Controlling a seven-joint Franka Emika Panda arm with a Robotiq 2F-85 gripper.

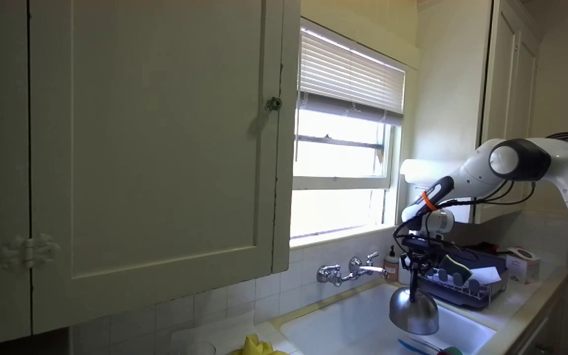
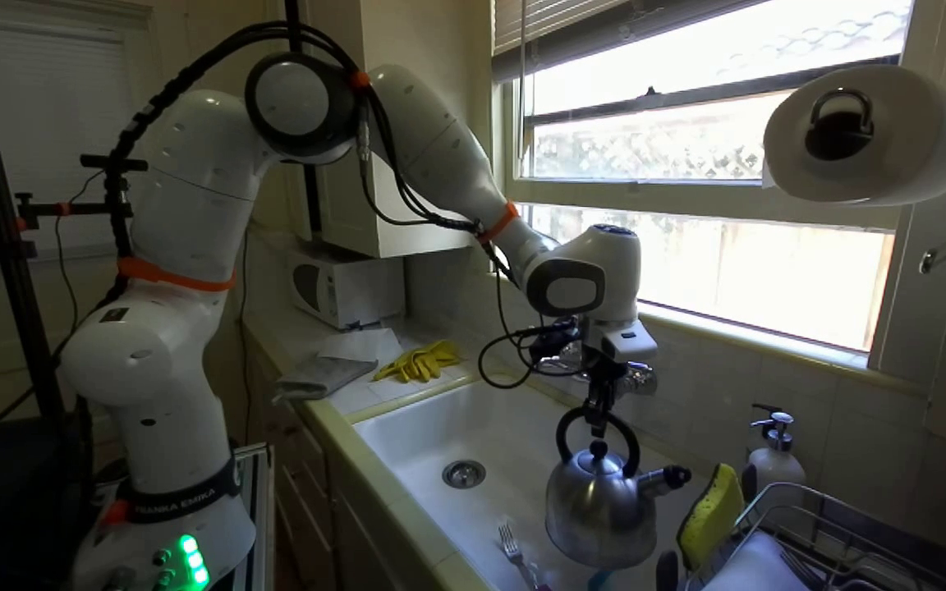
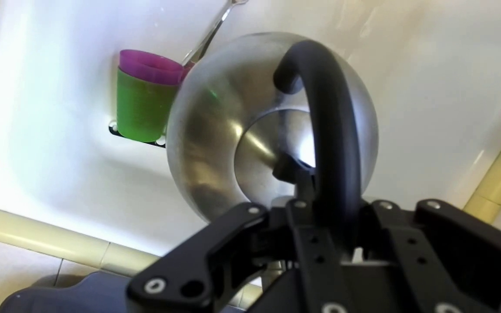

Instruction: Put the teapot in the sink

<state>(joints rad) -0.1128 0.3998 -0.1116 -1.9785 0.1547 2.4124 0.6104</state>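
The teapot (image 2: 600, 519) is over the sink (image 2: 407, 435), held by its black loop handle (image 3: 333, 113). The gripper (image 2: 599, 420) is clamped on the top of that handle, jaws drawn in on both sides of it. In the wrist view the round metal body hides part of a green cup (image 3: 145, 111) that has a purple cup (image 3: 146, 63) nested in it. How near the teapot's base is to the bottom of the sink, I cannot tell. In an exterior view its spout (image 2: 662, 479) points away from the drain (image 2: 464, 474), and a fork (image 2: 509, 540) lies in the sink near it. The tap (image 1: 363, 270) juts from the tiled wall (image 1: 269, 291). At one end of the sink sits the dish rack (image 1: 456, 297), with a sponge (image 2: 707, 517) at its edge and a soap bottle (image 2: 777, 469) near it. At the opposite end, yellow gloves (image 2: 420, 363) lie beside a grey cloth (image 2: 325, 376), with a microwave (image 2: 343, 287) farther back.
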